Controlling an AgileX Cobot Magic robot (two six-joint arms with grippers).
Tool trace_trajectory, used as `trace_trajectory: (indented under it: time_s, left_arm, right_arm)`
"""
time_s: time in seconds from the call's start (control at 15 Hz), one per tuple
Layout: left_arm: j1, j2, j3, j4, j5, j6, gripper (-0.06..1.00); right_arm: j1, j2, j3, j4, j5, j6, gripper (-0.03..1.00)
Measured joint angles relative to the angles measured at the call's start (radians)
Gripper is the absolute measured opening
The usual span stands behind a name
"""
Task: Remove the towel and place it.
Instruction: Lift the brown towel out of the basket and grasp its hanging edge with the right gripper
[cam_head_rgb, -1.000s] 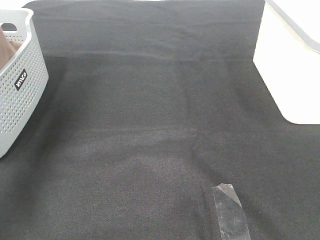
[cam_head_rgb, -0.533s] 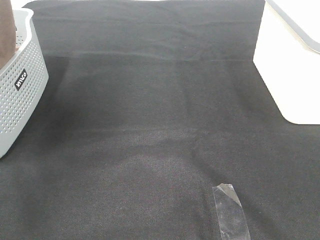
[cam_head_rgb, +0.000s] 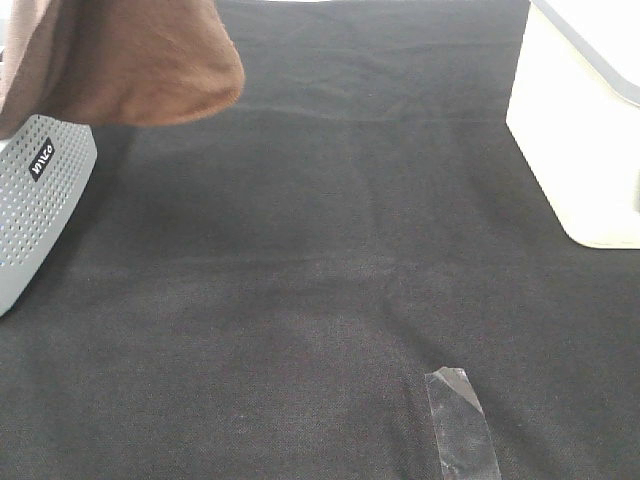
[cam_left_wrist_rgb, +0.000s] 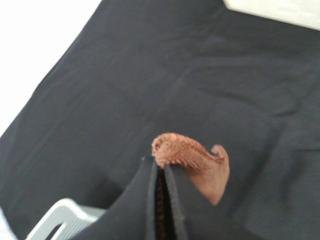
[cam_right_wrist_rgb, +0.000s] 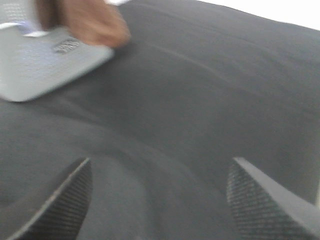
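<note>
**High view.** You see the towel (cam_head_rgb: 130, 60) at the upper left of the frame, a brown, rounded fold raised off the cloth (cam_head_rgb: 330, 250). In the picture it overlaps the upper part of the basket (cam_head_rgb: 40, 190). You cannot tell whether it touches the rim. Below the towel, at the left edge, the basket's perforated grey wall and dark label show. The black cloth fills most of the frame and lies bare through the middle, with faint creases across it. A strip of clear tape (cam_head_rgb: 460, 425) is stuck to the cloth at the lower right of centre. A white slab (cam_head_rgb: 580, 150) lies at the right edge, its rounded corner on the cloth. Neither arm shows in this view.

**Left wrist view.** The left gripper (cam_left_wrist_rgb: 159, 167) is clenched on the towel (cam_left_wrist_rgb: 200, 162). Its two black jaws press together with the brown hem pinched between them. A curled corner of the towel sticks out past the tips. A grey corner of the basket (cam_left_wrist_rgb: 60, 220) shows beside the jaws, with black cloth beyond.

**Right wrist view.** The right gripper (cam_right_wrist_rgb: 160, 161) is released, its jaws wide apart with only cloth showing between them. The basket (cam_right_wrist_rgb: 45, 55) and the towel (cam_right_wrist_rgb: 95, 22) appear blurred, well apart from this gripper.
</note>
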Motion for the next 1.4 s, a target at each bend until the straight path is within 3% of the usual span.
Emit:
trace_trajectory:
  time_s: [0.2, 0.4, 0.8, 1.0, 1.13, 1.4]
  left_arm:
    - [-0.024, 0.000, 0.000, -0.019, 0.002, -0.033, 0.00]
    - [-0.026, 0.000, 0.000, -0.033, 0.002, -0.079, 0.00]
    - [-0.026, 0.000, 0.000, -0.070, 0.002, -0.084, 0.00]
    - [-0.026, 0.000, 0.000, -0.074, 0.002, -0.086, 0.00]
    - [-0.026, 0.000, 0.000, -0.076, 0.002, -0.088, 0.00]
    - [-0.027, 0.000, 0.000, -0.079, 0.002, -0.088, 0.00]
  right_arm:
    - [0.000, 0.280, -0.026, 0.342, 0.014, -0.467, 0.73]
    - [0.051, 0.554, -0.108, 0.480, 0.042, -0.679, 0.73]
    - [0.326, 0.939, -0.311, 0.622, 0.031, -0.816, 0.73]
    - [0.361, 1.052, -0.443, 0.653, 0.018, -0.835, 0.73]
    - [0.365, 1.101, -0.488, 0.659, 0.070, -0.837, 0.73]
    - [0.471, 1.170, -0.557, 0.660, 0.093, -0.838, 0.73]
